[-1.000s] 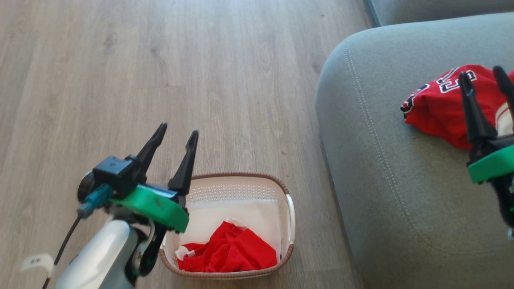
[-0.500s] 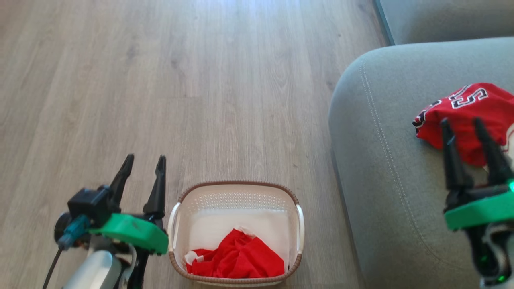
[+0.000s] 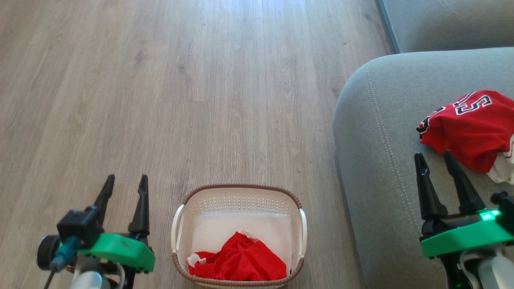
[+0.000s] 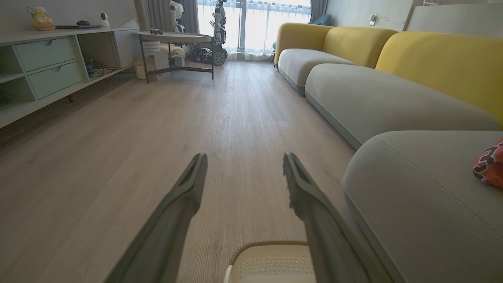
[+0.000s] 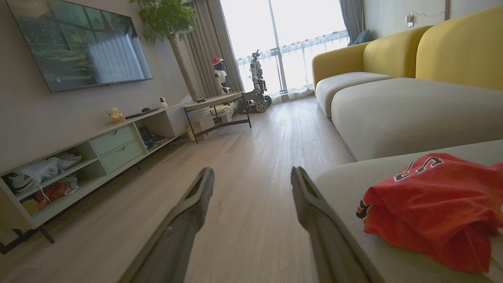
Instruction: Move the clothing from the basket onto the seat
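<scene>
In the lower left of the head view our left hand (image 3: 127, 177) hangs over the floor (image 3: 200, 100), fingers apart and holding nothing, just left of the basket (image 3: 241, 187). The basket stands on the floor at bottom centre, beside the seat (image 3: 381, 168) that takes up the right side. One red garment (image 3: 241, 263) lies crumpled in the lower part of the basket; the upper part shows bare white bottom. The jersey (image 3: 470, 128) lies bunched on the seat at the right edge, its black, white-outlined number facing up. Our right hand (image 3: 433, 154), in the lower right, is over the seat with fingers spread and empty, the tips just beside the jersey's lower-left edge. In the left wrist view the basket's rim shows at the bottom edge, between our fingers.
</scene>
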### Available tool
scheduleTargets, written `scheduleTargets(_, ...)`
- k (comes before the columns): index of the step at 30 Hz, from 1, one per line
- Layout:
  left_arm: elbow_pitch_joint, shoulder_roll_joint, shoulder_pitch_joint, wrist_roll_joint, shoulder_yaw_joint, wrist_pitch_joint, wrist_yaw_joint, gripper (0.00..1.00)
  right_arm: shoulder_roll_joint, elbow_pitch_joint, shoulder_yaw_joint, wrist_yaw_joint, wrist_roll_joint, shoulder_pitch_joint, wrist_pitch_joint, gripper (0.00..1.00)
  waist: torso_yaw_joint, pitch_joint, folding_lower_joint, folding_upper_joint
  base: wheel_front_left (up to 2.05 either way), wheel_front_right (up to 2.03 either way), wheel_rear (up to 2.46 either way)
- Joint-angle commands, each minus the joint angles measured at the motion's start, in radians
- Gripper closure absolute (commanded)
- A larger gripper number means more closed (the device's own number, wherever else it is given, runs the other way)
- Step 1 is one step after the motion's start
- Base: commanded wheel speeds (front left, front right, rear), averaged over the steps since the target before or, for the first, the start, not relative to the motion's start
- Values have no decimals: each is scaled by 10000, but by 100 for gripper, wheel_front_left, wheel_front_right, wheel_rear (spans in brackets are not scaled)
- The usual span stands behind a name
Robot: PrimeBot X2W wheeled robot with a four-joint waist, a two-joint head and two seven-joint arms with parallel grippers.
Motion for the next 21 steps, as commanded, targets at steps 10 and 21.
scheduleTargets(10,-261,-25,-99,510,801,-125,-477,0,-11,57,511,71,36,-172,-349,0,-61,77,1,-1,0,0,0)
scheduleTargets(21,-195,-333,8,760,1210,-125,-746,0,-71,161,694,71,68,-271,-407,0,-79,117,1,-1,0,0,0)
